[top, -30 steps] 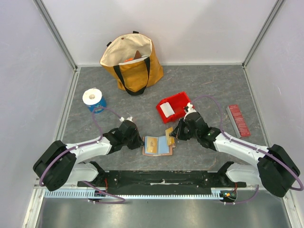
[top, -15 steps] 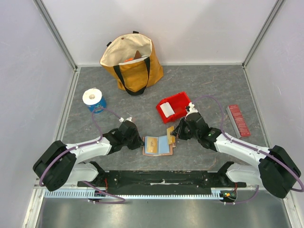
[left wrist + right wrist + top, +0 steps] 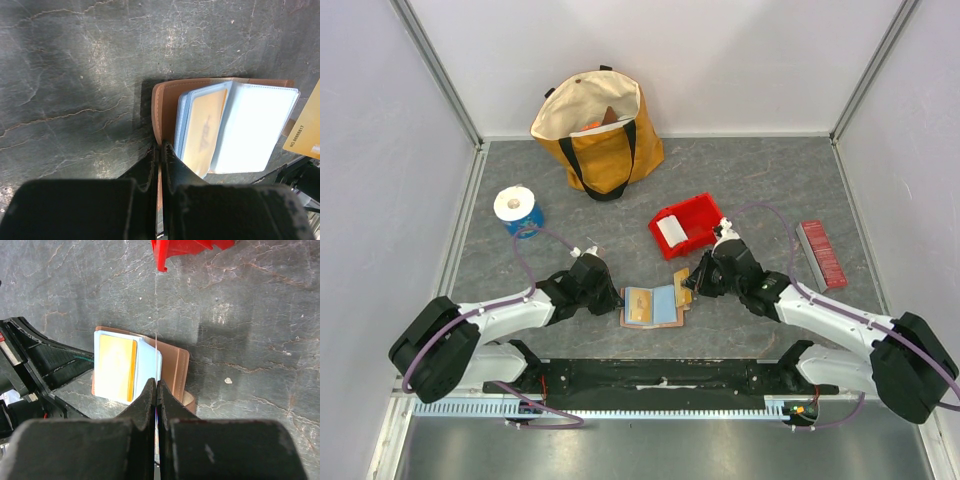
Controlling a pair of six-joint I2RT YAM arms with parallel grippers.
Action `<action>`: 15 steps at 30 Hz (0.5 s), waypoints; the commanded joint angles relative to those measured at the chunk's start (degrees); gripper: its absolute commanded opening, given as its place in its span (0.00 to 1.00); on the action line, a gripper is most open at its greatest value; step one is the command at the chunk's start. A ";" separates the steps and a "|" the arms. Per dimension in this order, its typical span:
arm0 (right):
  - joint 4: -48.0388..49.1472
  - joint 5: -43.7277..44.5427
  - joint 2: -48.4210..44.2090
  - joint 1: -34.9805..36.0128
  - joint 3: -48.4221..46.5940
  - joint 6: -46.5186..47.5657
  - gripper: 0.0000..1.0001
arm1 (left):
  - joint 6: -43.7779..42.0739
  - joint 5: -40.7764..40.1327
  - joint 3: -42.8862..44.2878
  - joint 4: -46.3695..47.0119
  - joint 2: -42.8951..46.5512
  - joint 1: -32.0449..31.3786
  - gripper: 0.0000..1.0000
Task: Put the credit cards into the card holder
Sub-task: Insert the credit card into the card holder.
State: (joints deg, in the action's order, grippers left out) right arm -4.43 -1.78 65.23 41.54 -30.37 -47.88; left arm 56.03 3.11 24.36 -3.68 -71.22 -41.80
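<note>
The tan card holder lies open on the table between the arms, with a yellowish card in its clear sleeves and a pale blue-white leaf beside it. My left gripper is shut on the holder's left brown edge, as the left wrist view shows. My right gripper is shut on another yellowish card, held on edge over the holder's right side. In the right wrist view that card shows as a thin line above the holder.
A red bin with a white flat item stands just behind the right gripper. A yellow tote bag stands at the back. A blue and white roll is at the left, and a dark-red ribbed bar at the right.
My right gripper has shifted a little with its card, toward the holder's right edge. The left gripper and the holder have not moved.
</note>
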 commanded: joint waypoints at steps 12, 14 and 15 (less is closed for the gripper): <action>3.54 -1.47 0.51 0.82 2.60 -1.17 0.00 | 1.45 -1.62 -0.89 -0.27 1.35 -0.12 0.02; 3.64 -2.00 0.77 0.82 2.51 -1.25 0.00 | 1.45 -1.71 -0.89 -0.27 1.35 -0.12 0.02; 3.81 -2.00 0.60 0.82 2.51 -1.34 0.00 | 1.54 -1.80 -0.89 -0.27 1.43 -0.12 0.02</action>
State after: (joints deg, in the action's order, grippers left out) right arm -3.36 -2.96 65.65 42.06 -28.18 -48.42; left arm 56.10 3.07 23.92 -3.75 -70.57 -41.82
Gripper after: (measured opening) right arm 0.009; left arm 0.033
